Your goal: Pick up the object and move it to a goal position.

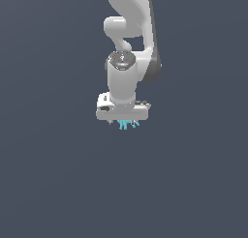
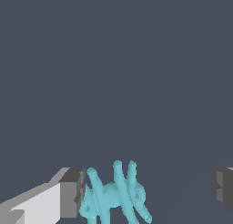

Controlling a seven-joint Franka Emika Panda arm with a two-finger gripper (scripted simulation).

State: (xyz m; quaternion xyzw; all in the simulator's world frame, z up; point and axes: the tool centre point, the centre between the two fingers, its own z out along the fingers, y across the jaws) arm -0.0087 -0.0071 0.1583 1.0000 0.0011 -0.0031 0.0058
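The object (image 2: 113,196) is a small cyan item with several thin short prongs. In the wrist view it lies between my two fingers, close against one finger (image 2: 68,198), with a wide gap to the other finger (image 2: 223,186). My gripper (image 2: 145,191) is open around it. In the exterior view the white hand (image 1: 122,109) points straight down, and the cyan prongs (image 1: 127,124) stick out just below it. The fingertips are just visible in that view. I cannot tell whether the object rests on the floor.
A plain dark grey-blue ground (image 1: 58,184) fills both views. The white arm (image 1: 131,19) rises above the hand. No other objects or goal marker show.
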